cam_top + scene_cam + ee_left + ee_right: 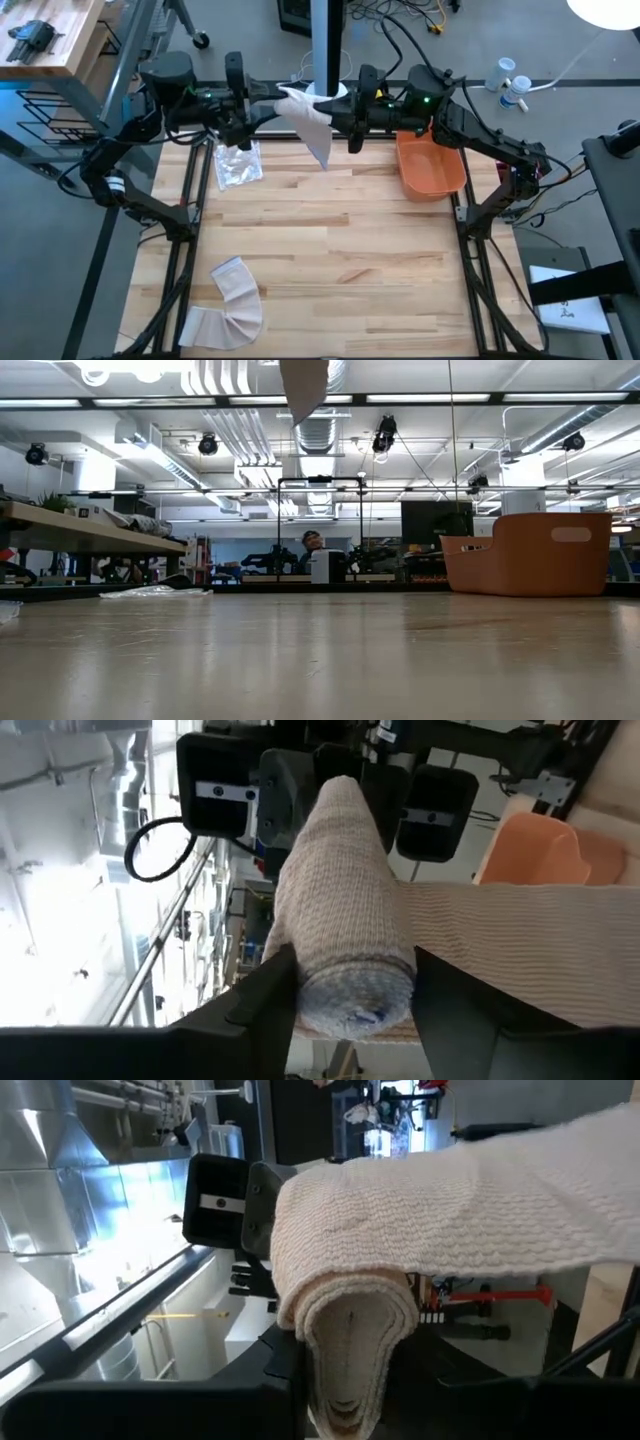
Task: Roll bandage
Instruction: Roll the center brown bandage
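1. While both arms meet up high over the table's far edge, the bandage point(308, 112) hangs in the air between them, partly rolled, with a loose tail drooping down toward the wood.
2. Left gripper point(350, 985) has its fingers around one end of the roll, looks like it's pinching it.
3. Right gripper point(345, 1370) is clamped on the other end of the bandage, fingers snug on the folded layers.
4. Orange bin point(430, 165) sits by the far right corner of the table point(330, 250).
5. Crinkly clear plastic bag point(238, 163) lies near the far left corner.
6. Another flat bandage strip point(228, 305) lies curved near the near left corner.
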{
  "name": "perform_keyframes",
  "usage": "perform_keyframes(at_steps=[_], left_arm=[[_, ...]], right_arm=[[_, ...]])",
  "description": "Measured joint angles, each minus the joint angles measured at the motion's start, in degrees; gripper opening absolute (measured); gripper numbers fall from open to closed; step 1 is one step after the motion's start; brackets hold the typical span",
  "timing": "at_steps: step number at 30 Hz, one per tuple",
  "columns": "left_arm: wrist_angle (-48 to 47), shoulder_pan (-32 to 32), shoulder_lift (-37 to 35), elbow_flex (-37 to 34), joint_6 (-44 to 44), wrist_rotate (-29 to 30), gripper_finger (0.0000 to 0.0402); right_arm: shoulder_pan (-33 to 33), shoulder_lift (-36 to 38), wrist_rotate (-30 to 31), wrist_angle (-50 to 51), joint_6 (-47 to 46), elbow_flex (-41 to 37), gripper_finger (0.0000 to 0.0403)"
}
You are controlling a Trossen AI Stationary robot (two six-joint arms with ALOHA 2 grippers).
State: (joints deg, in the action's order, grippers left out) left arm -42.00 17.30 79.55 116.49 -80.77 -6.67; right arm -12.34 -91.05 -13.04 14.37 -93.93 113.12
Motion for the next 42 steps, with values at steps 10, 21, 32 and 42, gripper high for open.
perform_keyframes(at_steps=[10, 21, 32, 42], left_arm=[[0.50, 0.00, 0.14, -0.02, -3.17, -2.86, 0.0201], [2.15, -0.02, 0.69, -0.02, 0.23, -2.36, 0.0106], [1.91, -0.02, -2.84, -0.24, 23.64, -4.34, 0.0083], [3.01, 0.09, -4.92, -0.02, 49.18, -4.40, 0.0085]], right_arm=[[0.07, -0.15, -0.96, -0.11, -0.04, 0.02, 0.0077], [0.07, -0.20, -1.36, 0.06, 1.61, 0.09, 0.0080], [0.04, 0.99, -1.31, -0.40, 27.80, 0.09, 0.0192], [0.81, 2.75, 2.41, 3.15, 73.97, 0.04, 0.0255]])
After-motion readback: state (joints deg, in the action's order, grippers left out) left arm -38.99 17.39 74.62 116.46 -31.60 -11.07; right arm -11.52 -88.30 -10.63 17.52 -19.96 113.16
